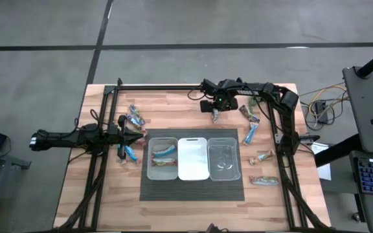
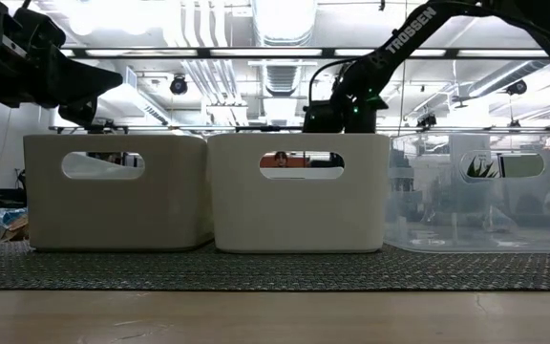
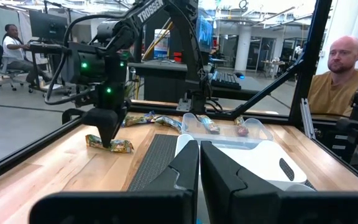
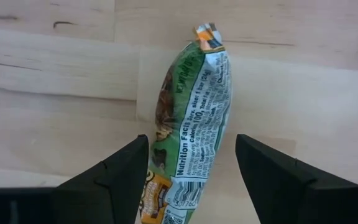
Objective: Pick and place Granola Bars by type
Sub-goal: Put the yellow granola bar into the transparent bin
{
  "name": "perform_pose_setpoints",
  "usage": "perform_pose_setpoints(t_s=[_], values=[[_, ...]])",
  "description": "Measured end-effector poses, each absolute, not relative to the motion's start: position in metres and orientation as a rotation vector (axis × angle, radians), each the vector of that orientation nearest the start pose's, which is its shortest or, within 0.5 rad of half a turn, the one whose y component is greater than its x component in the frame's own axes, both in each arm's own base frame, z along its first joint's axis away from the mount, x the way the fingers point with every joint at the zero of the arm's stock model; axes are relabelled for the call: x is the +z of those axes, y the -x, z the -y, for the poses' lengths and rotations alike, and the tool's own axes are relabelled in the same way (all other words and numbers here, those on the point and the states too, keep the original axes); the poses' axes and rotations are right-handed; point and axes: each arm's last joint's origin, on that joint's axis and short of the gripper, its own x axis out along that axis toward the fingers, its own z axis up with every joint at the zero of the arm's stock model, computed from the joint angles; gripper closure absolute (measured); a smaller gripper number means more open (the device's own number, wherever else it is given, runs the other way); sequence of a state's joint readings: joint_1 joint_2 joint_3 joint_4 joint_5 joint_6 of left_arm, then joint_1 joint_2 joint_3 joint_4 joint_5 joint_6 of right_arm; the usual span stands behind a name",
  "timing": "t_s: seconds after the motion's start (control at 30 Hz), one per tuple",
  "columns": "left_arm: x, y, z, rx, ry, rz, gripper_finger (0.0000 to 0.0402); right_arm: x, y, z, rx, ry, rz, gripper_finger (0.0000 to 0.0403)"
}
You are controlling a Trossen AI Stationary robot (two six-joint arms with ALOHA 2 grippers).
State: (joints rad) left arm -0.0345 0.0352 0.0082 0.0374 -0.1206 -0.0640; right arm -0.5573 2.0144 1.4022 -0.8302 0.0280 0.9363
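I am looking at the wooden table [image 1: 109,188] with three bins [image 1: 193,158] sitting in a row on a dark mat [image 1: 193,191]. My right gripper [image 4: 191,168] is standing partly open at the far side, straddling a green-wrapped granola bar [image 4: 194,124] lying flat. My left gripper [image 3: 199,163] is waiting fully closed and empty, left of the bins.

Three bins sit side by side on a dark mat [image 1: 193,188] on the wooden desk [image 1: 193,107]: a left bin [image 1: 163,158], a white middle bin [image 1: 193,158] and a clear right bin [image 1: 224,159]. A seated person [image 3: 339,74] shows beyond the desk; another [image 3: 12,53] sits farther off.
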Motion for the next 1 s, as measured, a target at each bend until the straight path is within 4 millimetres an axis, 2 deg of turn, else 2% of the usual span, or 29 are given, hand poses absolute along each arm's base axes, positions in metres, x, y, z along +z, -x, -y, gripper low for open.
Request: perform_pose_setpoints(t_s=[0.53, 1.0], values=[[0.1672, -0.0992, -0.0001, 0.086, 0.065, 0.013, 0.0402, 0.1517, -0.3267, 0.1977, -1.118, -1.128, -1.084, 0.0182], [0.1671, -0.0992, -0.0001, 0.086, 0.065, 0.013, 0.0402, 0.1483, -0.3249, 0.1959, -1.133, -1.14, -1.092, 0.0222]])
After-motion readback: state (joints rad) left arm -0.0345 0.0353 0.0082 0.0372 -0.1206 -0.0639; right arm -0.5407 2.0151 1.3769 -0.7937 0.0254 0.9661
